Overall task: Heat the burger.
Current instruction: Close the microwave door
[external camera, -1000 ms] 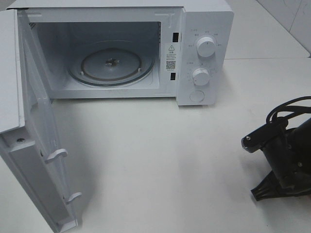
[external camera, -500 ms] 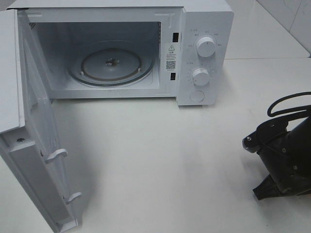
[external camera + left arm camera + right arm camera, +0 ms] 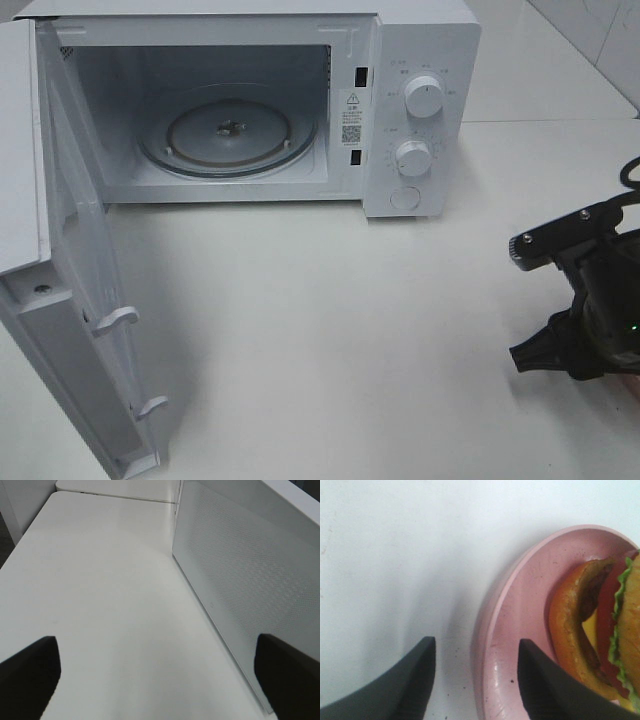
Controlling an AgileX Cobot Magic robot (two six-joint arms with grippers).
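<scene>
Burger (image 3: pixel 600 630) sits on its pink plate (image 3: pixel 520 630), out of the overhead view near four o'clock. My right gripper (image 3: pixel 475 680) straddles the plate's rim, jaws parted, holding nothing; I'd seat it squarely before closing and keep the plate level toward the open microwave (image 3: pixel 420 60). Left gripper (image 3: pixel 155 675) gapes wide, empty, beside the microwave door (image 3: pixel 240 580). Half the burger is cropped.

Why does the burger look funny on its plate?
The burger lies tipped on its side on the pink plate, so its lettuce, tomato and patty layers face out sideways rather than stacking up. Nothing looks spilled. The microwave door hangs open, its glass tray bare.
</scene>
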